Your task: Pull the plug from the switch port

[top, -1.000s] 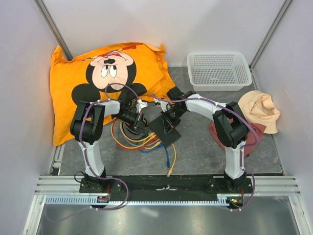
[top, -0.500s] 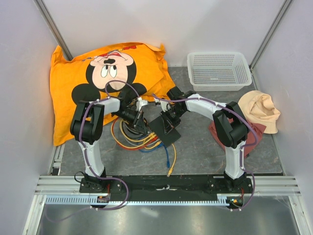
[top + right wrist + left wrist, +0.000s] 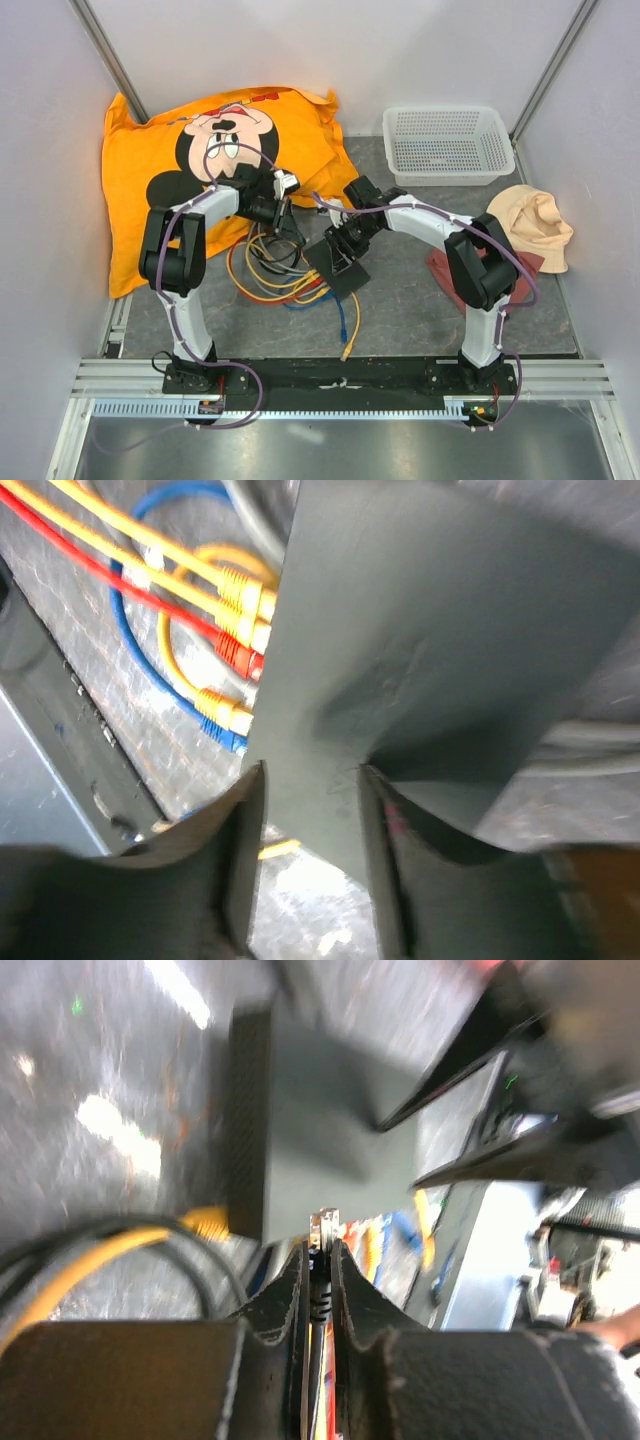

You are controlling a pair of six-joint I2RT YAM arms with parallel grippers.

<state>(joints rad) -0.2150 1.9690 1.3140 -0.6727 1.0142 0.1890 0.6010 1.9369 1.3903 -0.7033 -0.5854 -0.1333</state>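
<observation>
The left gripper (image 3: 320, 1252) is pinching a clear-tipped plug (image 3: 322, 1226) between fingers drawn almost together, with a dark cable (image 3: 318, 1300) running back through the slit; only its own wrist view is showing this, the overhead one hiding the tips. The right gripper (image 3: 310, 780) is opening over the switch (image 3: 420, 630), its fingers parted, the black box showing in the gap; its wrist view alone is showing yellow, red and blue connectors (image 3: 240, 655) sitting along the switch's edge. From overhead, the switch is lying on the grey table (image 3: 420, 300) between the arms, with loose cables (image 3: 262, 275) coiling to its left; whether the held plug is touching the switch I cannot tell.
</observation>
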